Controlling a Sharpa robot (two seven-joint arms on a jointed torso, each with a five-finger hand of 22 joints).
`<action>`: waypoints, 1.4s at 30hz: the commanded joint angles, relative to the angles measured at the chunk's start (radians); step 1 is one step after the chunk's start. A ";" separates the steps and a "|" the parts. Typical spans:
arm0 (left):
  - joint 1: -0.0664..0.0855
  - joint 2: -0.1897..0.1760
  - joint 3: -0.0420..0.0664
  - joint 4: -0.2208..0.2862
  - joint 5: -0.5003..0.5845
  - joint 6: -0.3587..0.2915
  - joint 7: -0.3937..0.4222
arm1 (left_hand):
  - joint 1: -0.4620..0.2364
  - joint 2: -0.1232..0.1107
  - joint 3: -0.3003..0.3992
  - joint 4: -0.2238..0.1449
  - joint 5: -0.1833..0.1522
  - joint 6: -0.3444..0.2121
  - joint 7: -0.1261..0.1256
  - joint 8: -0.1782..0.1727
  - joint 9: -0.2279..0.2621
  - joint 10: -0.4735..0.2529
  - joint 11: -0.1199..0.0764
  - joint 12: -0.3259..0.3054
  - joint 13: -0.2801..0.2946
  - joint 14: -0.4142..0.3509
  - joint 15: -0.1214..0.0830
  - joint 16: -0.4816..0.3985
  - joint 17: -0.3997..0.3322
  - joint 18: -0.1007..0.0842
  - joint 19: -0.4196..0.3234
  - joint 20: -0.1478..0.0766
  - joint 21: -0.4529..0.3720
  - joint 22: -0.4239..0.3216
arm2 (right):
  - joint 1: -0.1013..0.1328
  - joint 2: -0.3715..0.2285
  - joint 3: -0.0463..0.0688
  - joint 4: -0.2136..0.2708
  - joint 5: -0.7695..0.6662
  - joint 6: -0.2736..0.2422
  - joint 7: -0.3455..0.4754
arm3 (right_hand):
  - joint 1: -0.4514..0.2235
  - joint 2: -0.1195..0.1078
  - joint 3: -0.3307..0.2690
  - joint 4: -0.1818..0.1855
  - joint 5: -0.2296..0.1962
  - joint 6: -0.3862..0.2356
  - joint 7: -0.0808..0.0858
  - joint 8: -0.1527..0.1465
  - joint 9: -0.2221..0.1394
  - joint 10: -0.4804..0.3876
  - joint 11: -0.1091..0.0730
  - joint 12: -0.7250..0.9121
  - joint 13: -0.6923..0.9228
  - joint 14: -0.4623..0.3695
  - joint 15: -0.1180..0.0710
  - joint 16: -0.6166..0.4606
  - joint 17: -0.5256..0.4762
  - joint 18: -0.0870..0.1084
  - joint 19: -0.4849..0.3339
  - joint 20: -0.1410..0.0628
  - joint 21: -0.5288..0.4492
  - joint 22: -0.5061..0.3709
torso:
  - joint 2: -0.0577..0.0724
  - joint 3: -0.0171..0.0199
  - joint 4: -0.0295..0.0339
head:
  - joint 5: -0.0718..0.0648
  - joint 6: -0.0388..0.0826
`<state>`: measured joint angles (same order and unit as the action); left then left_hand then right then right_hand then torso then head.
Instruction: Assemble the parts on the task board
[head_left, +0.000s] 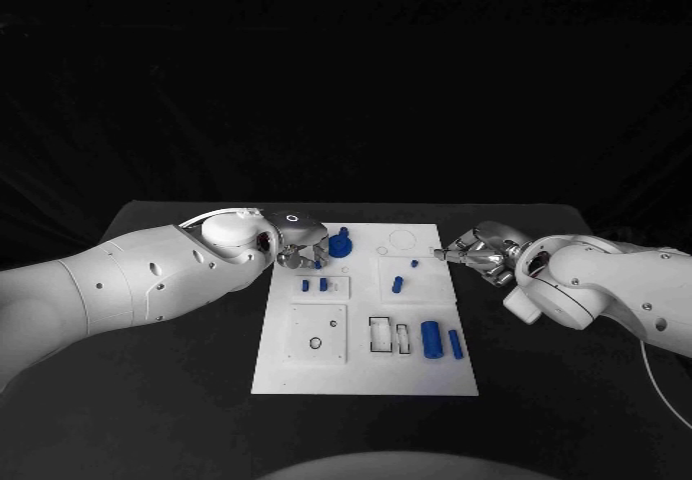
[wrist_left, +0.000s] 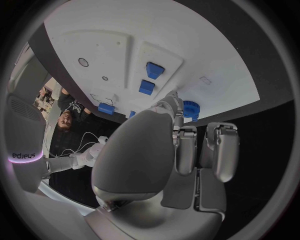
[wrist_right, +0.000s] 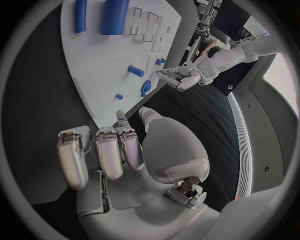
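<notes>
Though head-hidden, fingertip (wrist_left: 174, 101) by gear (wrist_left: 190, 108)

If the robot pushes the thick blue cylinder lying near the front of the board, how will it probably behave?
The thick blue cylinder lies on its side on the flat task board, so a sideways push would probably roll it, perhaps against the thinner blue rod beside it. It looks rigid, not floppy. Its smooth round surface may slip in a loose grasp.

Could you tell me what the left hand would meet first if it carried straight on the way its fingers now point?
Most likely the blue gear-like part near the task board far edge: the left hand reaches toward it, one fingertip close beside it. Whether they already touch is unclear; height above the board cannot be judged.
</notes>
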<state>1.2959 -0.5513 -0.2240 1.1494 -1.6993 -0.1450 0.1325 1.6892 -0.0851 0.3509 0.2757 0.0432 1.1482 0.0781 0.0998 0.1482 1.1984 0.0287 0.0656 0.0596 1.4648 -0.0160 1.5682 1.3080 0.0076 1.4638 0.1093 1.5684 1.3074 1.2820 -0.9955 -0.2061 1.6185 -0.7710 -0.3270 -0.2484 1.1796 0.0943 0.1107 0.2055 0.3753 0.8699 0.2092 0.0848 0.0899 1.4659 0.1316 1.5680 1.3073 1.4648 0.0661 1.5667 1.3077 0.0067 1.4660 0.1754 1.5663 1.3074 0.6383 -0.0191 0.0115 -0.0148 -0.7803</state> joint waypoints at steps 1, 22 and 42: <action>-0.002 0.006 0.000 -0.003 -0.008 0.009 0.011 | 0.007 -0.007 0.006 0.001 0.007 -0.004 -0.002 -0.004 0.000 -0.004 -0.003 -0.006 0.001 0.106 0.001 0.003 0.263 -0.008 0.107 -0.006 0.002 0.263 | 0.000 0.000 0.000 0.001 -0.004 0.017 -0.003 | 0.004 0.000 -0.004 0.001 0.003 -0.003 -0.002 0.008 0.002 0.105 0.004 0.003 0.263 0.106 0.006 0.004 0.263 -0.007 0.105 0.005 0.004 0.263 | 0.000 -0.0004 -0.0007 | -0.003 0.001; -0.003 0.013 0.000 -0.015 -0.012 0.040 0.013 | 0.007 -0.008 0.009 0.002 0.007 -0.008 -0.002 -0.008 -0.002 -0.010 -0.003 -0.006 0.001 0.106 0.001 0.003 0.263 -0.008 0.107 -0.006 0.002 0.263 | 0.000 0.002 0.000 0.001 -0.004 0.019 -0.005 | 0.004 0.000 -0.004 0.001 0.003 -0.003 -0.002 0.008 0.002 0.105 0.004 0.003 0.263 0.106 0.006 0.004 0.263 -0.007 0.105 0.005 0.004 0.263 | -0.001 0.0001 -0.0005 | -0.003 0.000; -0.003 0.013 0.000 -0.018 -0.012 0.024 -0.004 | -0.019 -0.081 -0.005 0.011 0.006 -0.121 -0.045 -0.039 -0.034 -0.147 0.019 -0.006 0.000 0.106 0.015 0.003 0.263 -0.007 0.104 -0.004 -0.001 0.262 | 0.000 0.000 0.000 0.002 -0.004 0.019 -0.005 | 0.004 0.000 -0.005 0.001 0.003 -0.003 -0.002 0.008 0.002 0.105 0.004 0.003 0.263 0.106 0.006 0.004 0.263 -0.007 0.105 0.005 0.004 0.263 | 0.000 0.0001 0.0008 | -0.004 0.001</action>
<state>1.2921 -0.5389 -0.2247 1.1309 -1.7036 -0.1106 0.1322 1.6692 -0.1578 0.3476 0.2846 0.0435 1.0348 0.0334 0.0652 0.1160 1.0564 0.0456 0.0616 0.0597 1.4660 -0.0064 1.5682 1.3076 0.0076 1.4638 0.1093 1.5684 1.3074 1.2820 -0.9951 -0.2061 1.6190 -0.7709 -0.3211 -0.2530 1.1796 0.0943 0.1106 0.2055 0.3753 0.8699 0.2092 0.0886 0.0907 1.4659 0.1316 1.5680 1.3073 1.4648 0.0660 1.5667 1.3074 0.0067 1.4660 0.1754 1.5663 1.3080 0.6383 -0.0185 0.0118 -0.0192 -0.7782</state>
